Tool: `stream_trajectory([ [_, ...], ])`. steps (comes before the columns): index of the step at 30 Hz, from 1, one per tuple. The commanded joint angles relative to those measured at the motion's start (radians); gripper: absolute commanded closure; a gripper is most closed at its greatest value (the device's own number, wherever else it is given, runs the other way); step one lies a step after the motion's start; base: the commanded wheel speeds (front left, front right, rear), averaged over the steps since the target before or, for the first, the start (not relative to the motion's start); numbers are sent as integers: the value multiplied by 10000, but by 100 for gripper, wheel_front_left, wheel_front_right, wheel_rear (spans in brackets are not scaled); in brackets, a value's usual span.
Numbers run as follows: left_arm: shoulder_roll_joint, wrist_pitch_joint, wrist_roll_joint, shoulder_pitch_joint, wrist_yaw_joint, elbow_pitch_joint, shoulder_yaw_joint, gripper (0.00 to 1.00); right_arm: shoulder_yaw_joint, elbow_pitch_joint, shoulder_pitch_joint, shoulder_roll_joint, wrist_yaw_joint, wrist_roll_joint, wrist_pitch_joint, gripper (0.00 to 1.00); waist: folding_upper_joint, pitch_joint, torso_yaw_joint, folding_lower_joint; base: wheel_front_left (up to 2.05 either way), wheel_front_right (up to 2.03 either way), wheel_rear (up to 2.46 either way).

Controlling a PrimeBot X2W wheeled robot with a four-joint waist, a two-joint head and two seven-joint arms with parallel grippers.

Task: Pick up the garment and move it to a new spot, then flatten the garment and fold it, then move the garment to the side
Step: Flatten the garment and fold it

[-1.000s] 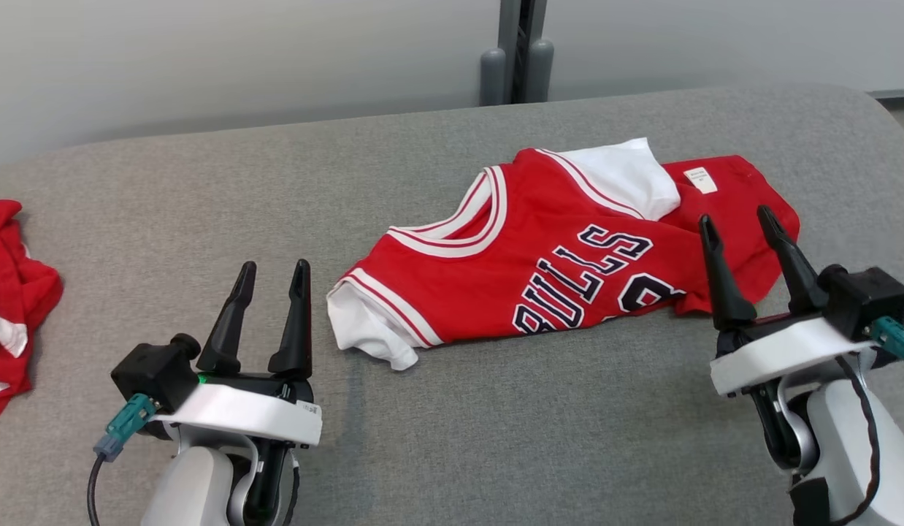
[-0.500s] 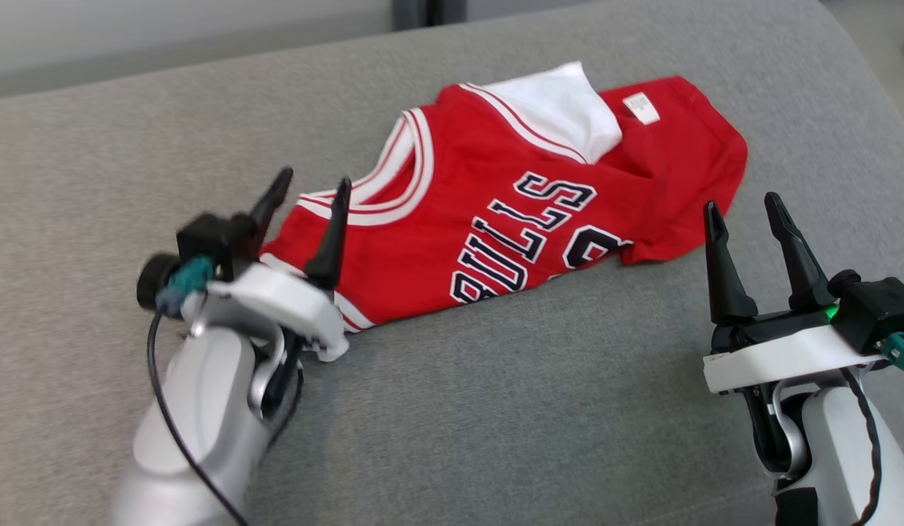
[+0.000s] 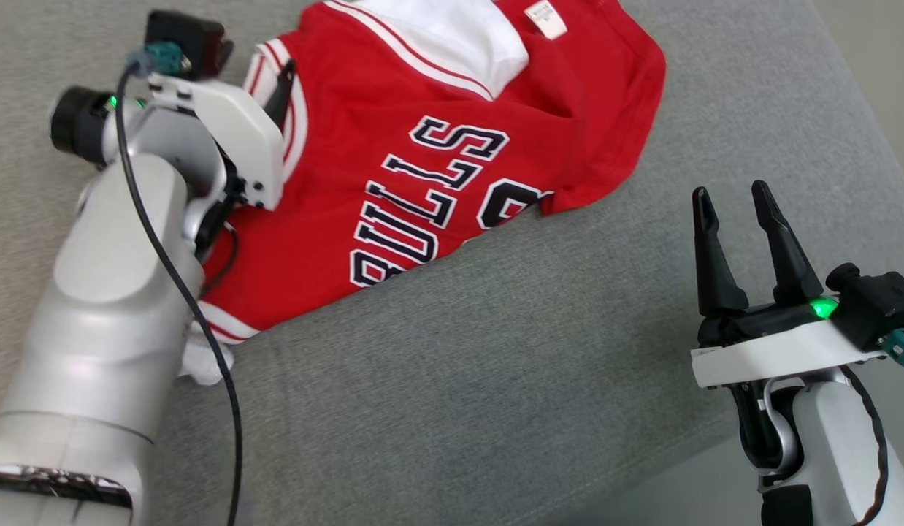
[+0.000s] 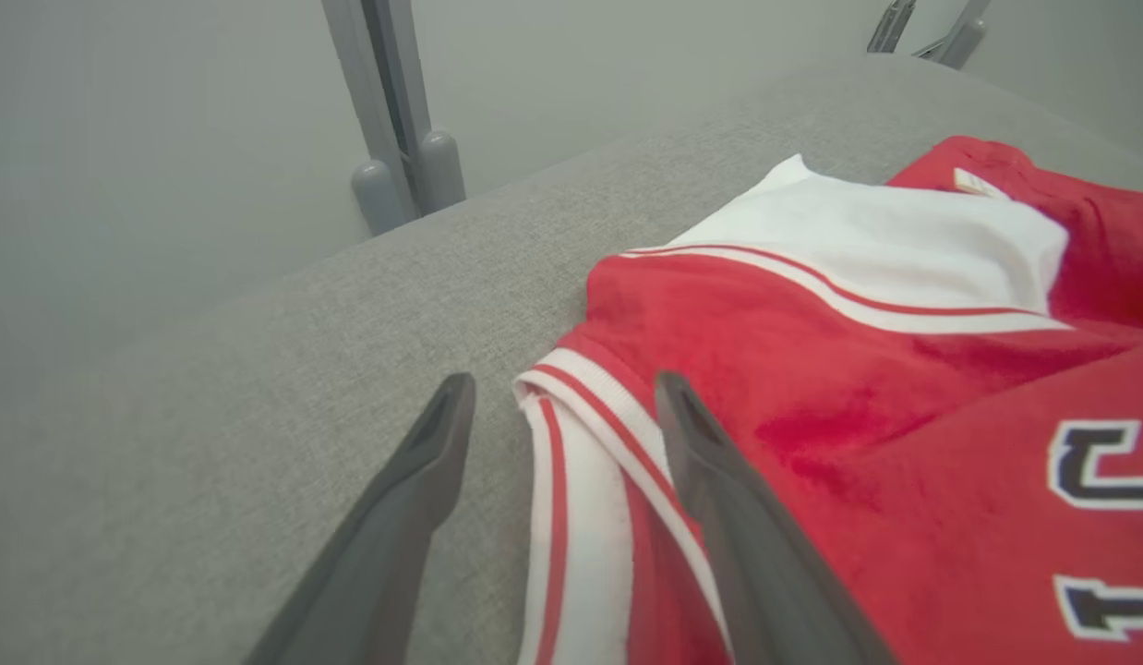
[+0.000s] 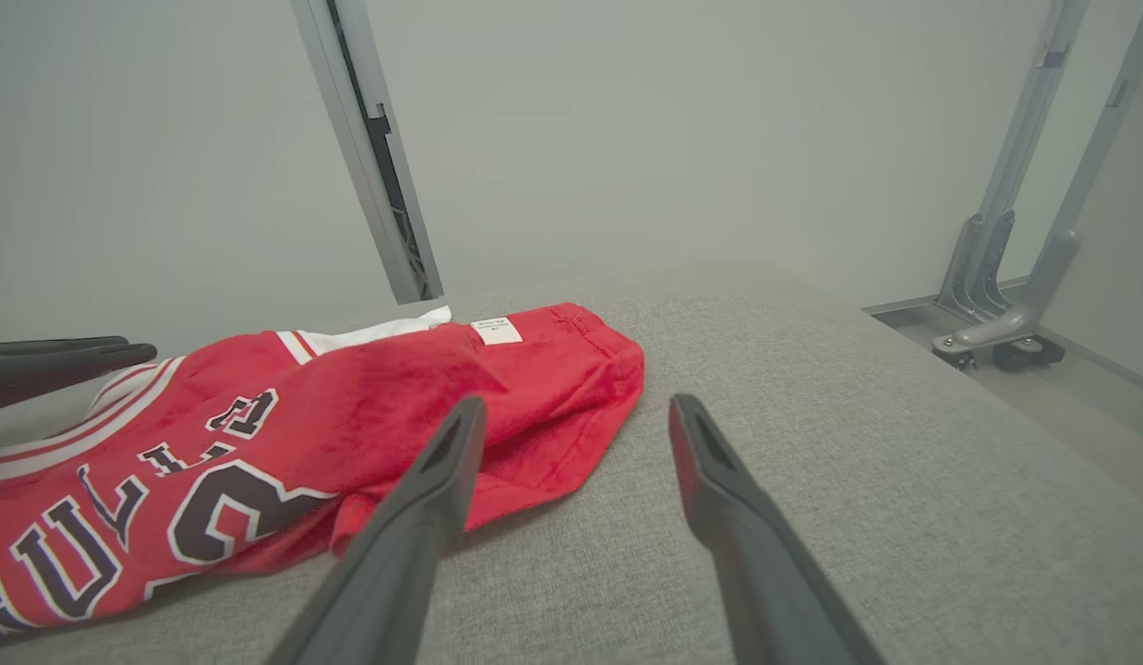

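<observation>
Now straddles the striped trim of the jersey with spread left gripper fingers, seemingly for a lifting pinch; holds right gripper fingers apart near that jersey, rumpled on the tabletop.

Soft, even, bright light leaves faint shadows under the jersey; the left forearm shows mild sheen; wrist views bow at the edges, near fingers blurred.
</observation>
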Motion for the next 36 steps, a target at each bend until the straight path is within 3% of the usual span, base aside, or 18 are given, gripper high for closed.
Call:
stream_trajectory([
  [1,130,100,67,-337,-30,236,-66,0,40,-59,-60,-20,-3,132,-15,0,0,399,-420,0,0,0,0],
  [13,382,488,476,-1393,-62,1483,-667,0,342,-43,-137,-19,-3,400,-15,0,0,630,-762,0,0,0,0],
  [14,351,480,407,-1461,-75,1547,-657,60,363,-42,-140,-19,-3,423,-17,0,0,637,-769,0,0,0,0],
  [15,328,442,331,-1541,-100,1594,-655,100,377,-42,-138,-19,-1,442,-17,0,0,644,-769,0,0,0,0],
  [23,320,-259,-338,-2162,-159,1670,-309,100,489,75,-190,-20,-3,357,-15,0,0,604,-636,0,0,0,0],
  [33,1731,-1649,-843,-3503,1116,2137,938,100,797,139,-403,-21,-3,314,-17,0,0,634,-591,0,0,0,0],
  [36,2098,-1830,-735,-3555,1307,2526,965,100,883,177,-443,-21,-3,365,-15,0,0,608,-569,0,0,0,0],
])
